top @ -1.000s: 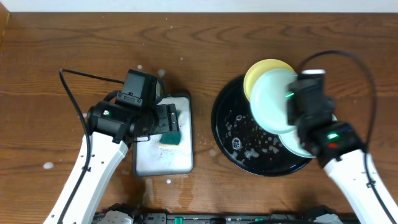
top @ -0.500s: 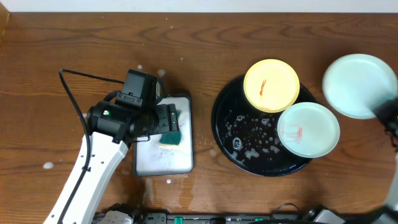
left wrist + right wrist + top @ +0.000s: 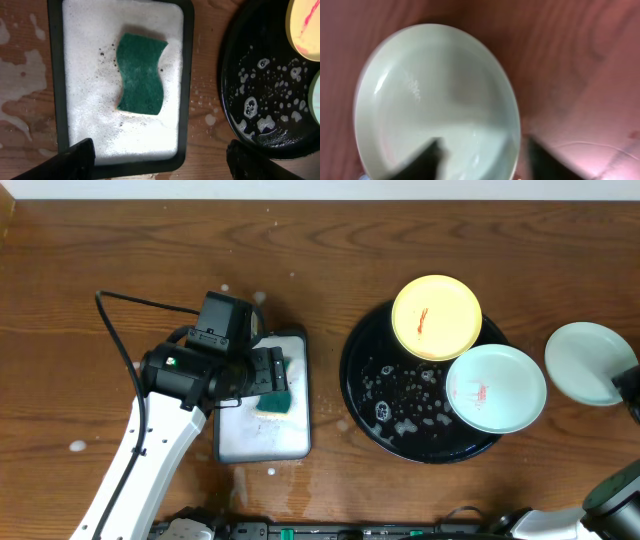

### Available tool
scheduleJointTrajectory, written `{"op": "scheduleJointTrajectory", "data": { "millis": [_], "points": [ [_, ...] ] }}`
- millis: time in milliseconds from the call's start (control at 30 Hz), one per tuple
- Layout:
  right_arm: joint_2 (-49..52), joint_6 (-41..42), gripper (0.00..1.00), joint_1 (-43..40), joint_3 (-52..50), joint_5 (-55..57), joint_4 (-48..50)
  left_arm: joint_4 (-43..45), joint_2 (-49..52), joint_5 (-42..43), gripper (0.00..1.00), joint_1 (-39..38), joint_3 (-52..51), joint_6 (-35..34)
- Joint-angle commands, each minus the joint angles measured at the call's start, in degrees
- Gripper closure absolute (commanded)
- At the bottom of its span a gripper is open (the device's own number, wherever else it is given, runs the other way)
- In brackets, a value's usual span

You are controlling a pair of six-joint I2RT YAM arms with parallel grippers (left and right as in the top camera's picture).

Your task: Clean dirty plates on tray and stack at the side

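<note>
Overhead view: the black tray [image 3: 365, 380] sits on the counter [image 3: 100, 250], right of centre, with soap bubbles [image 3: 400, 405] scattered over its wet floor. Two dirty plates are on it: the yellow plate [image 3: 436, 317] lies over the far rim, and the mint plate [image 3: 495, 388] lies at the tray's right side. Each shows a small red-orange smear. The third plate [image 3: 588, 363], pale mint, is off the tray to its right and apart from it, at the counter's right edge.

Right wrist view – blurred: the right end effector [image 3: 482, 150] is partly open and straddles the near rim of the third plate, with one finger over the plate's inside and the other outside it. The fingers do not clamp the rim. No smear is visible on the plate's face here.

Left wrist view: the left end effector [image 3: 160, 147] is spread wide and holds nothing. It hangs above the rectangular tray [image 3: 186, 75], which is filled with white foam [image 3: 85, 75]. A green sponge [image 3: 141, 73] lies flat in the foam – well clear of both fingers.
</note>
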Motion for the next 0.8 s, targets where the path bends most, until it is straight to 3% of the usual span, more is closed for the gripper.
{"op": "scheduleJointTrajectory", "data": {
  "millis": [0,100,200,367,433,600,767],
  "points": [
    [-3.1,-2.5,0.31,0.1,1.0,-10.1,-0.4,-0.1,-0.1,0.5,0.16,0.2,0.2,0.3],
    [-6.4,-2.7,0.39,1.9,0.9,-17.2,-1.4,-0.1,-0.1,0.5,0.16,0.2,0.2,0.3],
    [-10.3,-6.5,0.41,6.1,0.9,-15.8,-7.5,-0.2,-0.1,0.5,0.16,0.2,0.2,0.3],
    [-10.9,-12.1,0.37,17.9,0.7,5.4,-19.9,-0.1,-0.1,0.5,0.16,0.2,0.2,0.3],
    [-10.2,-13.3,0.43,20.5,0.4,8.2,-21.4,-0.1,-0.1,0.5,0.16,0.2,0.2,0.3],
    [-6.7,-13.7,0.45,24.2,-1.9,15.7,-19.7,-0.2,-0.1,0.5,0.16,0.2,0.2,0.3],
    [-2.5,-13.0,0.62,24.2,-2.5,11.4,-19.0,-0.1,-0.1,0.5,0.16,0.2,0.2,0.3]
  ]
}}
